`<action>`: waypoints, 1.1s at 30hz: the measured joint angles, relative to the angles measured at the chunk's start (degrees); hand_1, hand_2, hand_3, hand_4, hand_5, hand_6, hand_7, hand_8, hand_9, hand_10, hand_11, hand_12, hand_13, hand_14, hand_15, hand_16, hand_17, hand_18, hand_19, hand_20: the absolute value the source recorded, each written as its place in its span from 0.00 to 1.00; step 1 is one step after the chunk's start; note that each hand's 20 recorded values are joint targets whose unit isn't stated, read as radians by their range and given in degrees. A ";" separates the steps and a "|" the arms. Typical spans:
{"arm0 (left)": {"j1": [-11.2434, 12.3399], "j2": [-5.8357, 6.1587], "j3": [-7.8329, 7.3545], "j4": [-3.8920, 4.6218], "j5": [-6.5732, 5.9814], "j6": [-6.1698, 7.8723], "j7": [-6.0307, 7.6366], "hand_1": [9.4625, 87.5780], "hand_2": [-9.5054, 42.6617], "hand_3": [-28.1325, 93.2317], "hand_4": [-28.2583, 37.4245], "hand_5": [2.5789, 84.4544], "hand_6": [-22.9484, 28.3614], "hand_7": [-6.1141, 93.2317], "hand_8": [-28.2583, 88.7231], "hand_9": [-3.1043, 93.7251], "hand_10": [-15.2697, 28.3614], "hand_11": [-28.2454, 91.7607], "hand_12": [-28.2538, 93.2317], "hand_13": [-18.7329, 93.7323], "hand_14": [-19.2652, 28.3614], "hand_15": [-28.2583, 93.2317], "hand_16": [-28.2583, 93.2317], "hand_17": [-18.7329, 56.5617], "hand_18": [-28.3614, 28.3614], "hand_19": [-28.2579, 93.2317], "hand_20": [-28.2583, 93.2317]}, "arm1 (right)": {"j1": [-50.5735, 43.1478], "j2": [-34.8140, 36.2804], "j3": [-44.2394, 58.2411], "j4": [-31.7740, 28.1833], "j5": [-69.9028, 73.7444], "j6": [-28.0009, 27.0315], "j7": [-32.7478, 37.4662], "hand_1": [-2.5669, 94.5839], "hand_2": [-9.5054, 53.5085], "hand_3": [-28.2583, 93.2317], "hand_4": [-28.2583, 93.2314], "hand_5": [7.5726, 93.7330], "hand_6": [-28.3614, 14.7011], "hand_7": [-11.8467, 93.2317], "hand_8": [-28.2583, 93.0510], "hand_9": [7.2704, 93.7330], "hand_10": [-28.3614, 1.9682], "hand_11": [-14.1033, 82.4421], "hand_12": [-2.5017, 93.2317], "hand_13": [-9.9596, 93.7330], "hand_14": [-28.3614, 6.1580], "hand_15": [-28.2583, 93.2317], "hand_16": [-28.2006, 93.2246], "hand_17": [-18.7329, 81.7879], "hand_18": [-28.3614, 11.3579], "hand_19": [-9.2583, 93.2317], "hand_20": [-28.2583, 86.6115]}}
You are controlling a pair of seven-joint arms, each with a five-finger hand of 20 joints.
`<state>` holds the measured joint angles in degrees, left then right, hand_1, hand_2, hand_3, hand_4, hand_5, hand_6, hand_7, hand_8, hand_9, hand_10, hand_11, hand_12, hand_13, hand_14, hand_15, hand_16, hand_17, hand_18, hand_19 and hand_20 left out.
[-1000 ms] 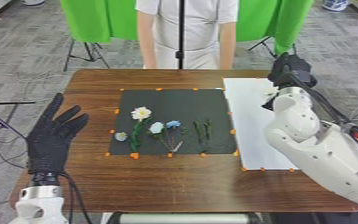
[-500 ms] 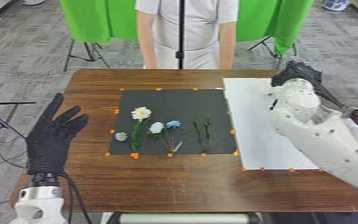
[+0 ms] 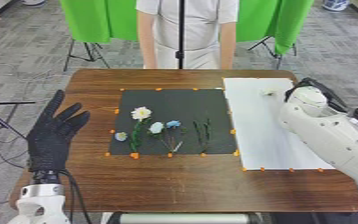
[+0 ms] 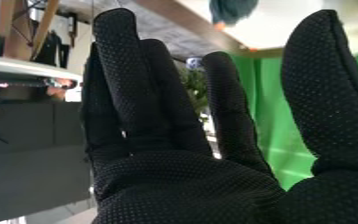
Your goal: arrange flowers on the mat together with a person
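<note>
My left hand is held over the table's left edge, its fingers straight. My right hand is by the far right end of the white sheet; in the right wrist view the right hand has straight fingers and holds nothing. On the dark mat lie a white flower on a green stem, a small pale flower, a pale blue flower, a blue flower and green stems. A small whitish flower lies on the white sheet near my right hand.
Orange tape pieces edge the mat and the sheet on the brown table. A person stands behind the far edge, arms hanging down. A black pole rises before the person. Green cloth hangs behind.
My right hand has come from beyond the far right corner back toward the robot and rightward, its forearm lower, uncovering the whitish flower. The left hand and mat's flowers look unmoved.
</note>
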<state>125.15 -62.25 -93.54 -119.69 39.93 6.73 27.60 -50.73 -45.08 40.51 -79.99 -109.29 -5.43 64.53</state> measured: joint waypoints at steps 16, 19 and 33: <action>-2.84 -0.30 1.44 1.07 0.36 -0.98 -1.06 0.17 0.34 0.84 0.02 0.34 0.55 0.18 0.16 0.40 0.77 0.42 0.32 0.45 0.93 0.62 0.17 0.28 1.00 0.87 0.01 | -0.35 -1.90 -1.58 2.98 -0.05 1.48 -2.64 0.67 0.00 0.74 0.00 0.80 0.75 0.41 0.20 0.96 0.77 0.23 0.37 0.89 0.79 0.59 0.47 0.53 0.32 0.83 0.36; -2.84 -0.34 1.38 1.08 0.41 -1.24 -1.33 0.17 0.34 0.84 0.02 0.34 0.55 0.18 0.16 0.40 0.77 0.42 0.32 0.45 0.93 0.62 0.17 0.28 1.00 0.86 0.01 | -0.93 -1.93 -1.95 3.23 -1.22 3.50 -3.07 0.69 0.00 0.73 0.00 0.81 0.75 0.43 0.20 0.97 0.80 0.23 0.38 0.90 0.82 0.59 0.48 0.54 0.35 0.83 0.36; -2.44 -0.50 0.97 0.97 0.50 -1.50 -1.37 0.17 0.34 0.84 0.02 0.34 0.55 0.18 0.16 0.40 0.77 0.42 0.32 0.45 0.93 0.61 0.17 0.28 1.00 0.86 0.01 | -2.67 -1.41 -5.56 2.59 -8.52 17.38 -3.17 0.68 0.00 0.76 0.00 0.85 0.70 0.43 0.20 0.99 0.80 0.25 0.40 0.92 0.81 0.60 0.50 0.56 0.36 0.82 0.37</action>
<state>122.71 -62.75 -92.57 -118.72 40.44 5.24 26.24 -53.39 -46.49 34.95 -77.40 -117.81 11.96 61.36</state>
